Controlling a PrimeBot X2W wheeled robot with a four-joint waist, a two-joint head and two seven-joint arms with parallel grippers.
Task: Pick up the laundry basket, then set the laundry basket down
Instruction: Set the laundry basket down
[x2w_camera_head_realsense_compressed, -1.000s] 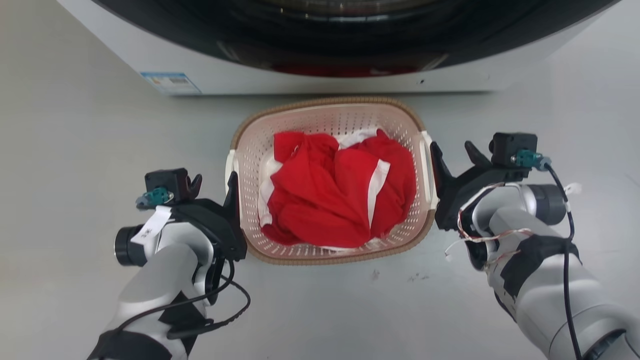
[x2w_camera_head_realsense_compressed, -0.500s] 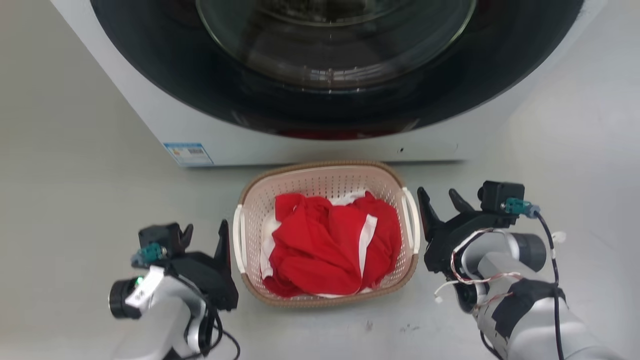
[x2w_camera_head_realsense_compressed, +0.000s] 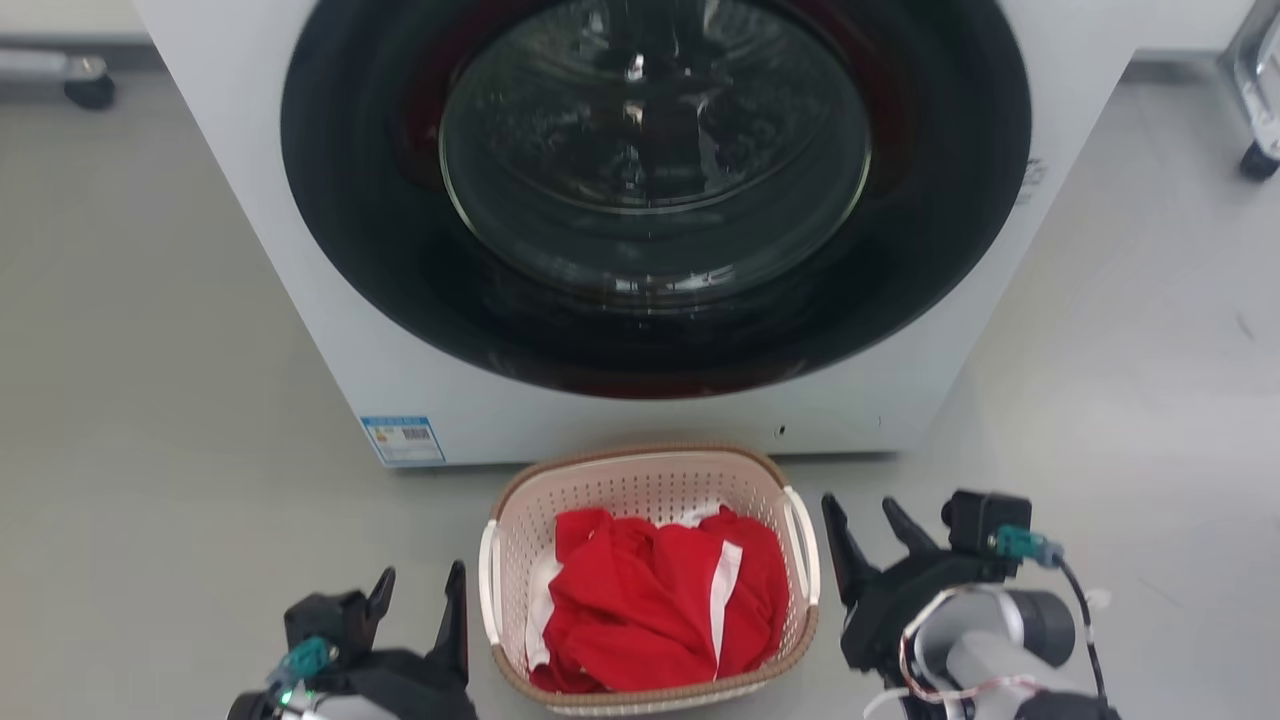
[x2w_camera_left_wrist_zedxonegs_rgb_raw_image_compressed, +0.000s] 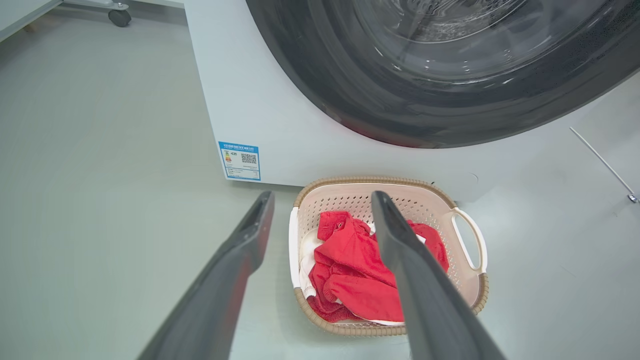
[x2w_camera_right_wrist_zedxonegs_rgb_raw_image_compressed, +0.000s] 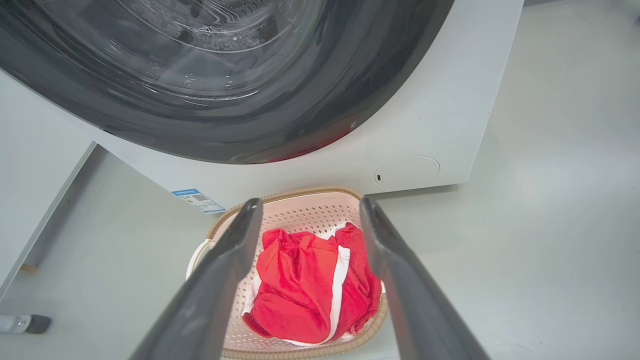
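- Left gripper (x2w_camera_head_realsense_compressed: 421, 585): sat low at the lower left of the head view. Its two dark fingers were spread apart, pointed toward the washer and held nothing. The inner finger was just beside the basket's left handle (x2w_camera_head_realsense_compressed: 488, 590); contact could not be judged.
- Right gripper (x2w_camera_head_realsense_compressed: 858, 512): sat at the lower right, fingers likewise parted and empty. The inner finger was just beside the right handle (x2w_camera_head_realsense_compressed: 805, 548).
- Laundry basket (x2w_camera_head_realsense_compressed: 620, 490): rested on the grey floor (x2w_camera_head_realsense_compressed: 150, 400) between the two grippers, directly before the washer, with its far rim near the machine's base.
- Red garment (x2w_camera_head_realsense_compressed: 650, 610): had white trim and lay crumpled inside the basket, covering most of its bottom.
- Washer (x2w_camera_head_realsense_compressed: 330, 330): white front-loader with a round dark-ringed glass door (x2w_camera_head_realsense_compressed: 650, 150) and a blue label (x2w_camera_head_realsense_compressed: 402, 440) at the lower left of its front.
- Caster (x2w_camera_head_realsense_compressed: 90, 92): stood on the floor at the far left.
- Cut off or hidden: both forearms ran off the bottom edge of the head view. In the left wrist view one finger crossed the basket and hid part of it; in the right wrist view both did.
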